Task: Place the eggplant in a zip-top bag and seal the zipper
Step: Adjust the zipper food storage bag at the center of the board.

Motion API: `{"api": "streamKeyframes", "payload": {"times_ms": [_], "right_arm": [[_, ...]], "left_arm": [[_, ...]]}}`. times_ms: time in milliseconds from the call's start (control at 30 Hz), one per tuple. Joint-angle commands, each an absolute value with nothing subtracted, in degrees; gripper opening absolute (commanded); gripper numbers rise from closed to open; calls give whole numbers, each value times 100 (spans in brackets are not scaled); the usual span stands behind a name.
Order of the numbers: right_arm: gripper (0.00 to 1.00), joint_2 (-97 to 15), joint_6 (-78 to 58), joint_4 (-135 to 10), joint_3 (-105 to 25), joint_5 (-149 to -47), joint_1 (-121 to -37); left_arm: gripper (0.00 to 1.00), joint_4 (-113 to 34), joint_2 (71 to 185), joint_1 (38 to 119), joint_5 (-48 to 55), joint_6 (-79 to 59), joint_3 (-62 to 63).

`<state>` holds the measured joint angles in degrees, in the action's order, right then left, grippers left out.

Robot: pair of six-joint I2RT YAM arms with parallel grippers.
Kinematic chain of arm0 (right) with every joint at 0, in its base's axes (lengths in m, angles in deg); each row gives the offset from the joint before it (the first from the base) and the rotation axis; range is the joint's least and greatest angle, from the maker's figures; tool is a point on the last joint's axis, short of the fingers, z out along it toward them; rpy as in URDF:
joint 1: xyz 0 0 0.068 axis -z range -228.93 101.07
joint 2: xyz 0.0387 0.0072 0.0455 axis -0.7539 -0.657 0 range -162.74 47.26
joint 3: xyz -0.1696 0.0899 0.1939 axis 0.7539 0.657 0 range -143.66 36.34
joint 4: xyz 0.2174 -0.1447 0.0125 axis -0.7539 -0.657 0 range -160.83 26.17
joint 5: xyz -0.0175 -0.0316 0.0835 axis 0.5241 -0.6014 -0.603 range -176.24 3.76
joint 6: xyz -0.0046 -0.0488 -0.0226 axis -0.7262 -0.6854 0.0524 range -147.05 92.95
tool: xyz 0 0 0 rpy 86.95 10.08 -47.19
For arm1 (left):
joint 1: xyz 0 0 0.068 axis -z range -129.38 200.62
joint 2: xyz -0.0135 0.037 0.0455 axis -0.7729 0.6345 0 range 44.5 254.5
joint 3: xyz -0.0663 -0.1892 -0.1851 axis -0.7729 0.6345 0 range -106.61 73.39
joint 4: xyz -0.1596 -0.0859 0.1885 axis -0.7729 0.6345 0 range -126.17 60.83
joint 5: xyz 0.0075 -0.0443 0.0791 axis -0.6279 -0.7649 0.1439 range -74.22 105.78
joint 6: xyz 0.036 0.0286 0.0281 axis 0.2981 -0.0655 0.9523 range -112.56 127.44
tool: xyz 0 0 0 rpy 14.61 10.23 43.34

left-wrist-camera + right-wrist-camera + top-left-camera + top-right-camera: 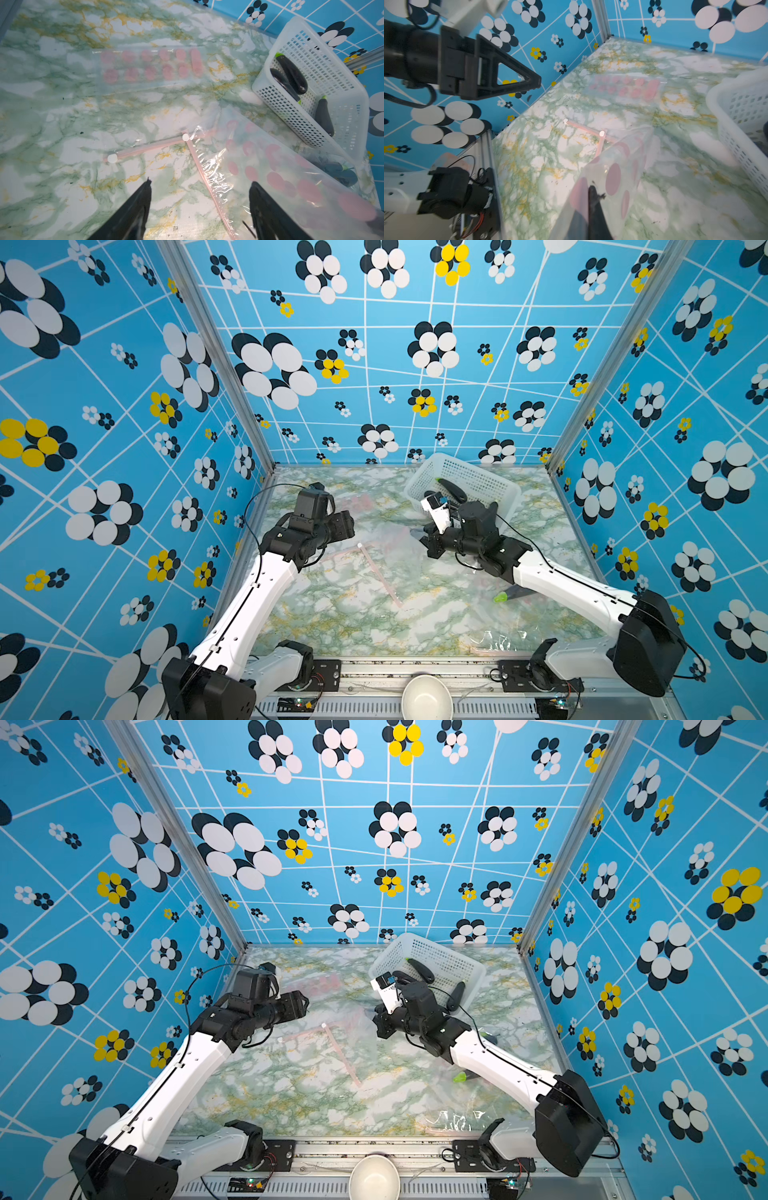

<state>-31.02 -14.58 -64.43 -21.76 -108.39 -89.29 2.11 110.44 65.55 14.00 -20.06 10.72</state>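
A clear zip-top bag [270,166] with pink dots lies on the marble table. Its pink zipper strips [207,182] spread apart in an angle. A dark eggplant [342,174] with a green stem [500,596] lies inside the bag, under the right arm. My left gripper [200,182] hangs open above the table, one zipper strip running between its fingers without touching them. My right gripper [592,190] is shut on the bag's film [612,178] near the mouth and lifts it high. In both top views the grippers [349,524] [417,536] face each other over the bag mouth.
A white mesh basket [469,472] at the back right holds more eggplants [293,74]. A second dotted bag [149,66] lies flat at the back. A white bowl [426,697] sits past the table's front edge. Patterned walls close in three sides.
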Motion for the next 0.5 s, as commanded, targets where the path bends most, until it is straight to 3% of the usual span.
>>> {"api": "streamKeyframes", "payload": {"times_ms": [0, 200, 367, 467], "right_arm": [[0, -3200, -1403, -8032, -2766, -12132, -8942], [0, -3178, -1412, -9196, -3700, -12486, -9175], [0, -2989, -949, -8905, -4052, -13310, -9322], [0, -3102, -783, -8894, -4168, -13136, -9228]], "left_arm": [[76, 553, 11069, 6445, 1333, -2177, 1059], [74, 934, 10977, 6364, 2061, -2141, 819], [72, 1115, 10917, 6250, 2379, -2007, 631], [72, 1167, 10917, 6210, 2379, -1973, 591]]}}
